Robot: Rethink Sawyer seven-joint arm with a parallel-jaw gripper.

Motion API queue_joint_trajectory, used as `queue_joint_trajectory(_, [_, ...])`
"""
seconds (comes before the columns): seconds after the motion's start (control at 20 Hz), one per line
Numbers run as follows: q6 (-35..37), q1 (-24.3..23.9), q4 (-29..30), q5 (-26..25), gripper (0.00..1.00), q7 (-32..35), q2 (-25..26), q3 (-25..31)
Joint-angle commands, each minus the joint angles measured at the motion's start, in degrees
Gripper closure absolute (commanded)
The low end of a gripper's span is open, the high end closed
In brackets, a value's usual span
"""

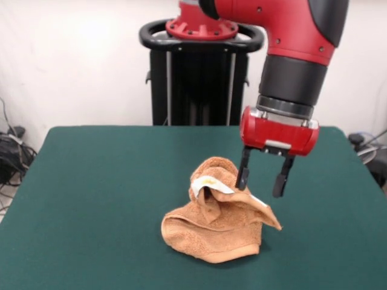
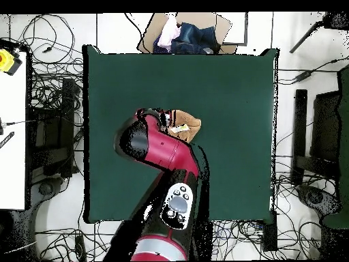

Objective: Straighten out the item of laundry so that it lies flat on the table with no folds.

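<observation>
- The towel sits bunched in a heap near the middle of the table, with plenty of bare green felt on every side, so there is room to spread it whichever way it is pulled.
- It is far from flat: the cloth is mounded up into a peak, with a thick rolled fold along the bottom edge nearest the camera and a corner flap jutting out to the picture's right.
- A white label shows near the top of the heap (folded over with the cloth, so that edge is turned up rather than lying down).
- The gripper hangs just above the heap's upper right side, fingers spread apart and holding nothing; one finger stands right against the peak beside the label, the other clear of the cloth over bare felt.
- My reading is that the jaws are placed to straddle the raised edge, a spot that offers a graspable ridge to lift or drag outward.
- In the overhead view the arm covers only one side of the towel, leaving most of it visible beside the gripper.
</observation>
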Motion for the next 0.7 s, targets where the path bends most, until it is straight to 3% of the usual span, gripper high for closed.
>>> queue_joint_trajectory(0.05, [-3.9, -1.7, -2.6, 2.4, 0.00, 15.2, 5.5, 3.3])
queue_joint_trajectory(0.7, [-9.3, -2.6, -4.6, 2.9, 0.00, 16.5, 10.2, 5.2])
